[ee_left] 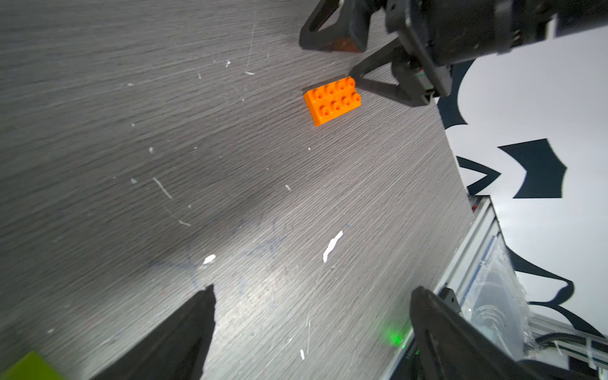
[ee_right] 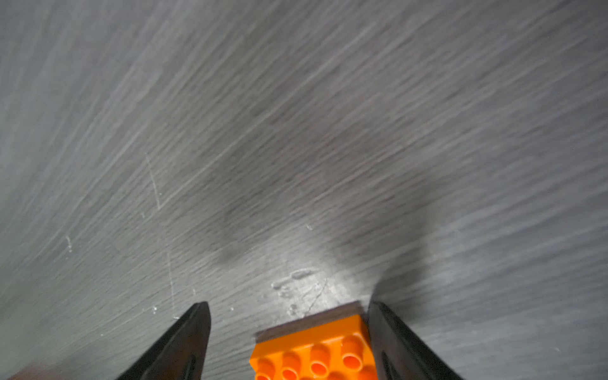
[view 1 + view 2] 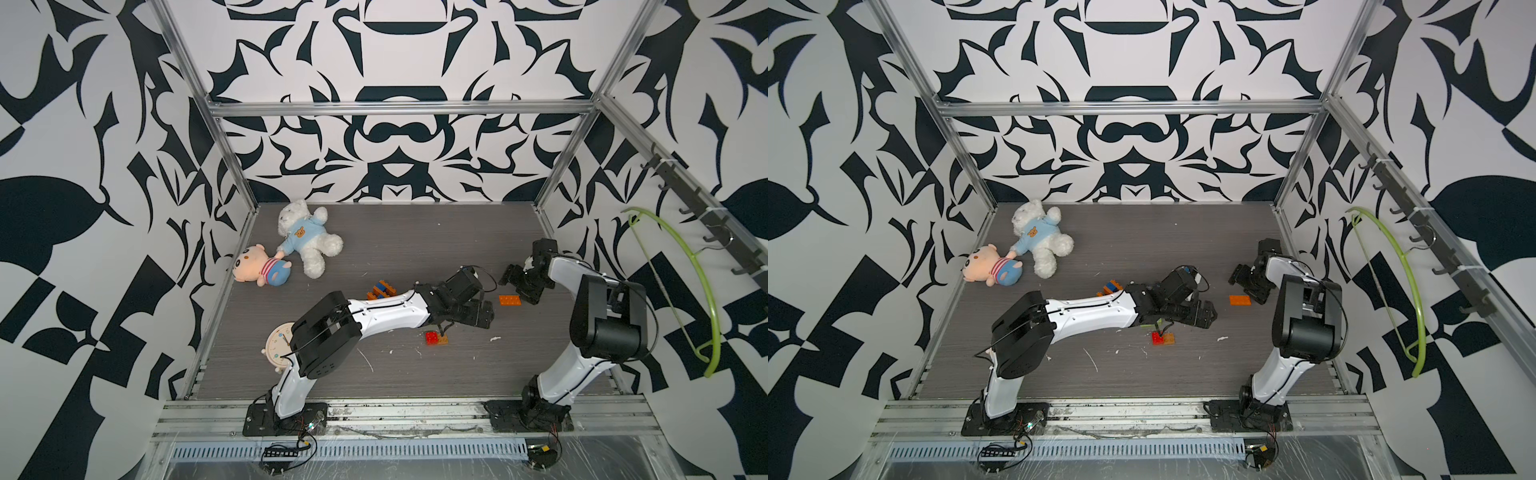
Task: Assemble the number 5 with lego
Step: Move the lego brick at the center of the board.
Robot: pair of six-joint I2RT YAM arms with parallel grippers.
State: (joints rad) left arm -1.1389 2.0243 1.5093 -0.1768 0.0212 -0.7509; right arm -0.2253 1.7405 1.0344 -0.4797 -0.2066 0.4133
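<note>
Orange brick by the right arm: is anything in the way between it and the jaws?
Nothing visible is. In the right wrist view the orange brick lies between the open jaws of the right gripper, close beside one, with only bare table on its other side.

Probably a robotics lab cell: aluminium frame, patterned walls, arms bolted to a rail.
</note>
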